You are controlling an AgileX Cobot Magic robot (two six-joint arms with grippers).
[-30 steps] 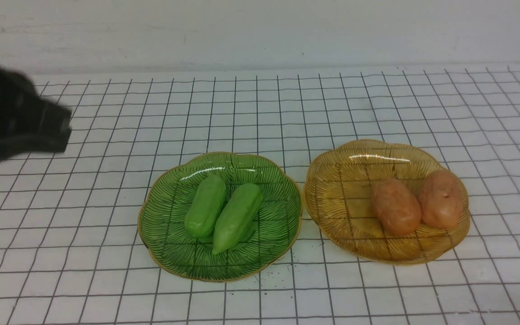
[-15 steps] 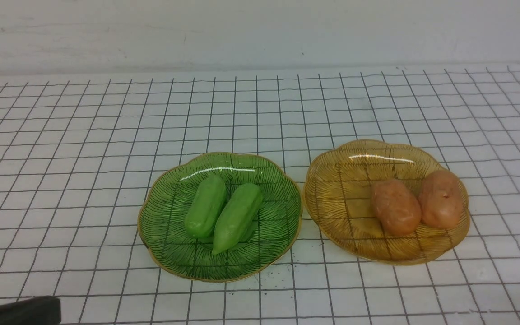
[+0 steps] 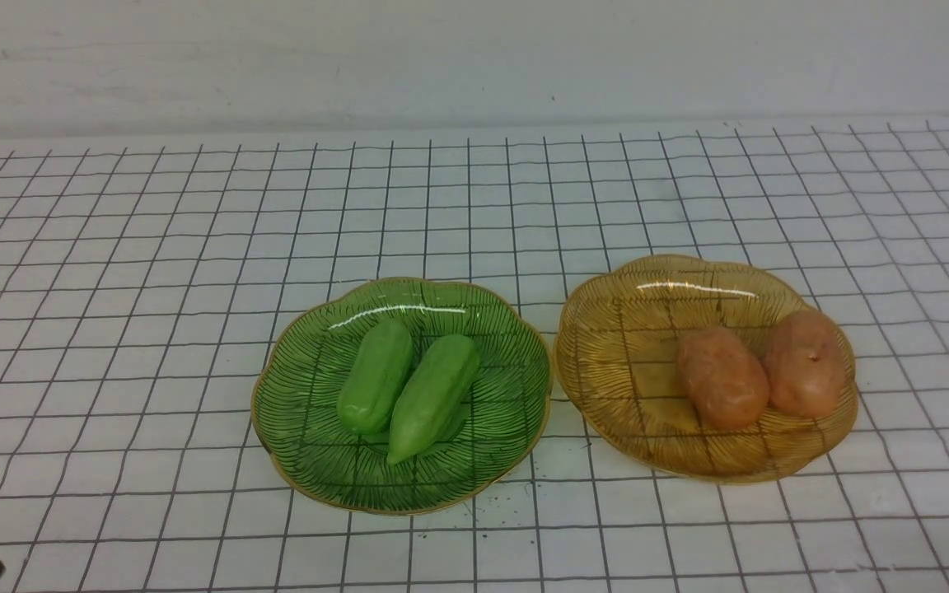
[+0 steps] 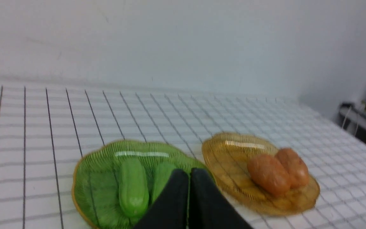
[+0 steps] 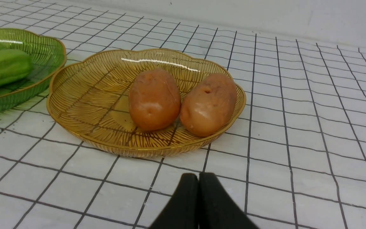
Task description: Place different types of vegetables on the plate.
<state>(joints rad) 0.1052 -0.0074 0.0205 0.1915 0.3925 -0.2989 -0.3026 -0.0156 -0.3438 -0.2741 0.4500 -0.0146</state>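
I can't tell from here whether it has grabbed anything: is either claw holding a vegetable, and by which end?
Nothing is held; the left gripper and right gripper are both shut and empty.

It looks like a robot test setup, shown by the grid-lined table (image 3: 153, 329) before a plain pale wall (image 3: 441, 58).

The front view looks forward and down over 2 plates, green (image 3: 301, 461) and amber (image 3: 606, 395). Both wrist views look lower across the table (image 3: 153, 329), sharing those plates; the right sits nearer amber.
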